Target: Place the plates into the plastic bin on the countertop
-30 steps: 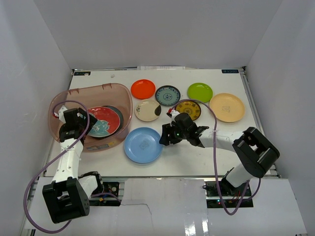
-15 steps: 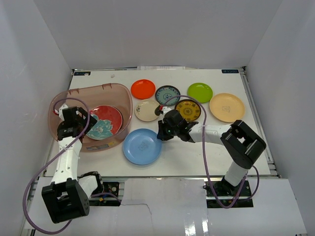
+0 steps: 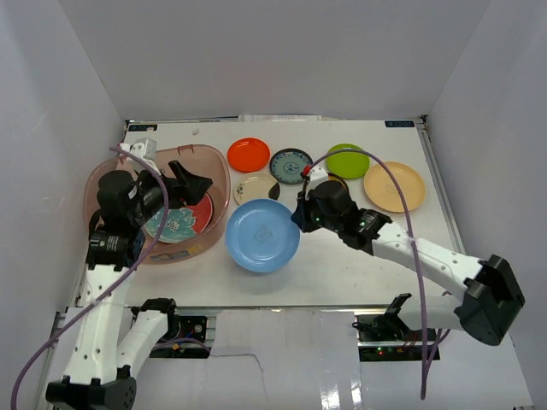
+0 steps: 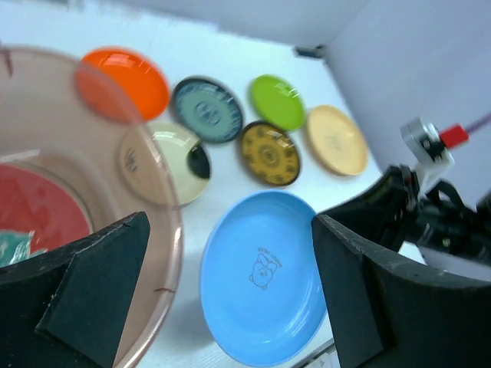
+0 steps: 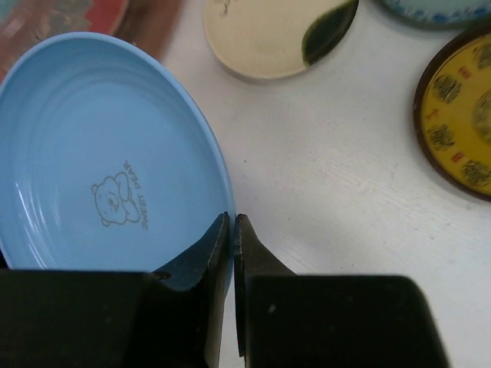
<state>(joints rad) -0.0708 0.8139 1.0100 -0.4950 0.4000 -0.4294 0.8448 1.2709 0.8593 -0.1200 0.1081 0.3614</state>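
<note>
Blue plate (image 5: 100, 153) printed "SWEET DEAR" is pinched by right claw (image 5: 232, 222); left claw (image 4: 230, 222) gapes.

Plates: I count eight in plain sight, one of each look:
- orange plate (image 3: 249, 155)
- blue-patterned plate (image 3: 291, 165)
- lime green plate (image 3: 348, 160)
- tan plate (image 3: 394, 186)
- cream plate (image 3: 254, 188)
- yellow-brown plate (image 4: 268, 152)
- light blue plate (image 3: 262, 235)
- red-and-teal floral plate (image 3: 181, 220)

Whether a ninth lies under the floral one, I cannot tell.

One plastic bin (image 3: 184, 154).

I see two arms with one gripper each: left gripper (image 4: 230, 230), right gripper (image 5: 232, 218).
</note>
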